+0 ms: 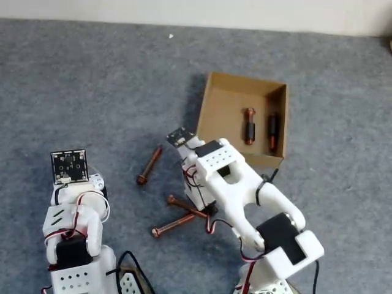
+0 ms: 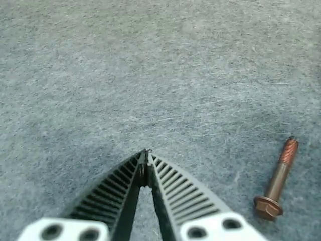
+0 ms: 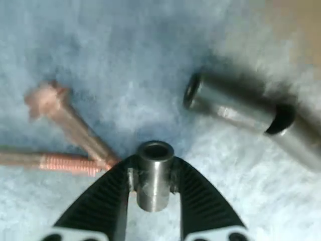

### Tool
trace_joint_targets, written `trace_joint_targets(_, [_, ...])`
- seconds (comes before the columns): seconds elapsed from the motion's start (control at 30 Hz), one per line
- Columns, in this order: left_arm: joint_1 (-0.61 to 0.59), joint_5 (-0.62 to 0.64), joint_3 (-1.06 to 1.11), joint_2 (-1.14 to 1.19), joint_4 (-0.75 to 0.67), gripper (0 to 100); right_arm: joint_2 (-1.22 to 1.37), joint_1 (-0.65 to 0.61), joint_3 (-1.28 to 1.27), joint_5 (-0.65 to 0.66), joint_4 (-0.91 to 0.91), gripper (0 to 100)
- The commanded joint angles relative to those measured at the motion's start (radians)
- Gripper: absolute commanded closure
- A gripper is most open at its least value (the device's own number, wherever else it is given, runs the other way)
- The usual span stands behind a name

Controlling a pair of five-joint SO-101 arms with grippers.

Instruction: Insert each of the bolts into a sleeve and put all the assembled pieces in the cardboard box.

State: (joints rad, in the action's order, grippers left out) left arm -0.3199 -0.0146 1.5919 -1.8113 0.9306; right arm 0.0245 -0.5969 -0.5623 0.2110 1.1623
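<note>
Right claw: clenched on a grey sleeve, which is held upright between the black fingers with its bore facing the camera. Left claw: closed tip to tip, nothing gripped, poised over grey carpet.

Cardboard box is logged at 1 o'clock from the right arm in the high view. Two assembled pieces are lying inside, each a copper bolt through a dark sleeve. One is near the middle of the floor. The other is at its 3 o'clock, close to the box wall. Both are laid along the 12–6 line.

Outside the box, two bolts are recorded on the carpet at 9 o'clock from the right arm's wrist: one and a second, their ends converging under the arm. A lone bolt lies apart at 11 o'clock from that pair, head toward 7 o'clock. In the left wrist view it is seen well clear of the closed tips.

Two spare sleeves are shown by the right wrist view, lying on their sides beyond the held one: the nearer and the farther, end near end. Contact cannot be told through the blur. In the high view that spot is covered by the right arm's white body.
</note>
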Motion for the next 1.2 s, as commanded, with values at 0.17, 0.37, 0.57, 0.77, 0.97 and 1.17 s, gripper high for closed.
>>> trace_joint_targets(0.17, [0.053,-0.012,-0.005,-0.004,0.002,99,-0.493,0.111,-0.073,-0.006,0.065,99.2])
trace_joint_targets(0.37, [0.065,-0.074,-0.058,-0.001,0.005,99,-0.682,0.211,-0.2,-0.026,0.051,99.2])
trace_joint_targets(0.57, [0.151,-0.114,-0.166,0.002,0.097,97,-0.796,0.344,-0.349,-0.097,-0.111,99.2])
trace_joint_targets(0.77, [0.302,-0.129,-0.282,0.004,0.242,90,-0.905,0.387,-0.466,-0.149,-0.217,99.2])
trace_joint_targets(0.97, [0.409,-0.13,-0.346,0.07,0.287,90,-0.972,0.45,-0.51,-0.19,-0.271,99.2])
trace_joint_targets(1.17, [0.504,-0.129,-0.489,0.473,0.296,90,-0.975,0.47,-0.529,-0.19,-0.311,99.2])
